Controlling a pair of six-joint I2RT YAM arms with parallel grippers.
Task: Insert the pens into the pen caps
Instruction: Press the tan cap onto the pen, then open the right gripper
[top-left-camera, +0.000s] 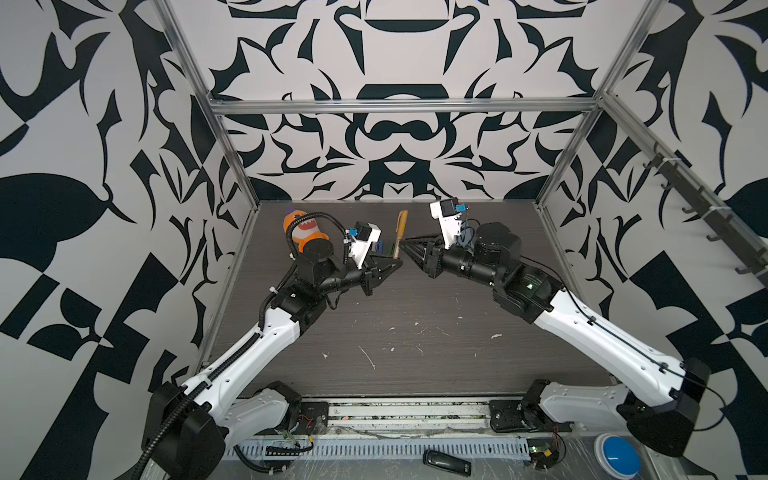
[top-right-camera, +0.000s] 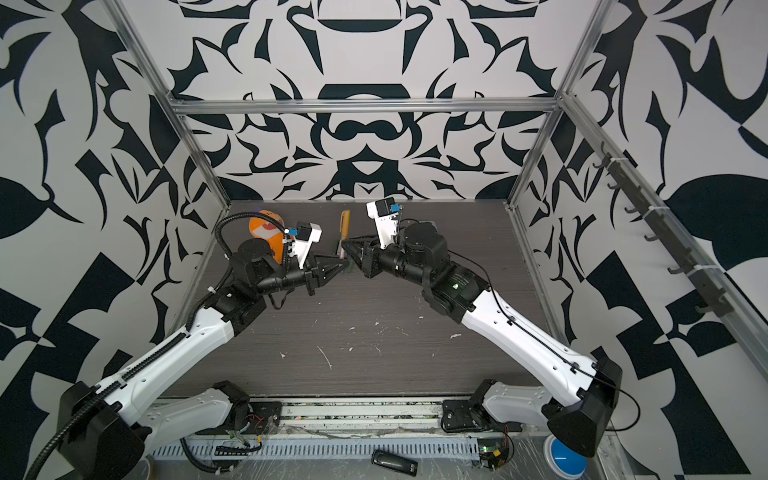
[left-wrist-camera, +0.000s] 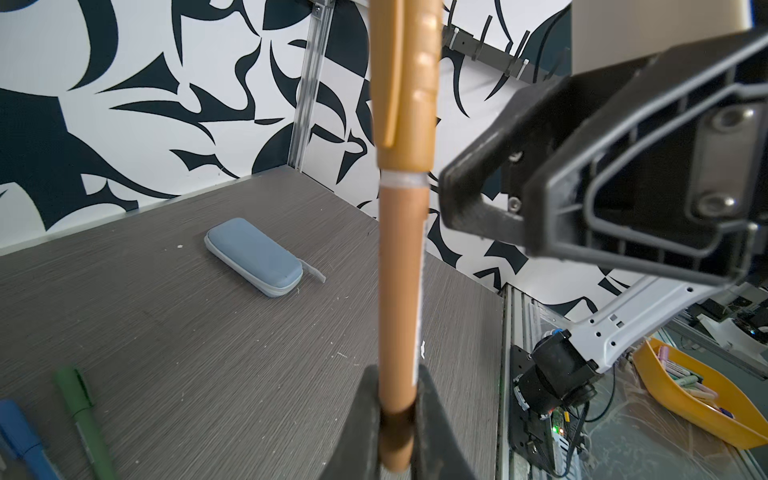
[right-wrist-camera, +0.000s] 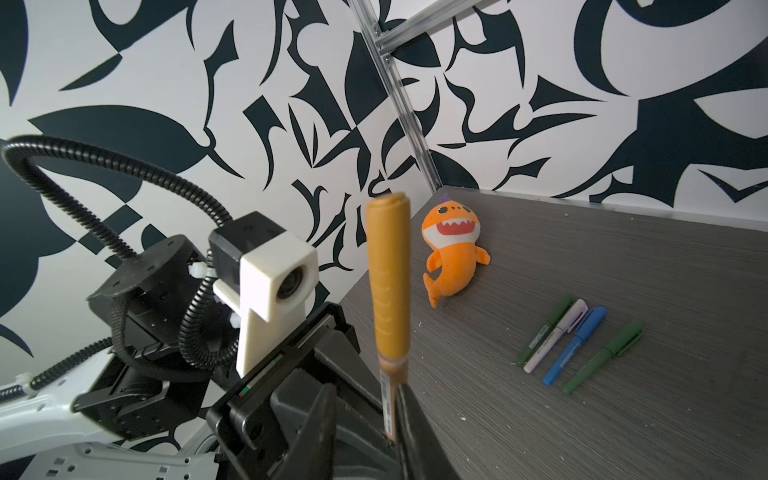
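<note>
Bystanders on my counter (top-left-camera: 415, 316)
I see an orange shark plush (right-wrist-camera: 453, 249) lying by the far left corner, a pale blue case (left-wrist-camera: 253, 257) flat near a wall, white flecks (top-left-camera: 368, 357) scattered toward the front, and a yellow tray (left-wrist-camera: 681, 411) off the counter.

**Soft, even light; near things blurred**

The light is diffuse and moderately bright, falling from above with a cool tone. In both top views the table (top-left-camera: 415, 324) is matt and free of glare, and the arms (top-left-camera: 266, 332) cast only faint, soft-edged shadows. The plastic sheeting (top-left-camera: 582, 461) at the front edge catches small glints. The wide lens bends the straight frame rails (top-left-camera: 395, 106) and stretches the wall pattern toward the picture edges. In the wrist views the pen (left-wrist-camera: 401, 270) stands close to the lens and looks soft, with smeared edges. The blue case (left-wrist-camera: 253, 257) and the toy shark (right-wrist-camera: 453, 253) farther off are sharper. All pictures are slightly grainy.
</note>
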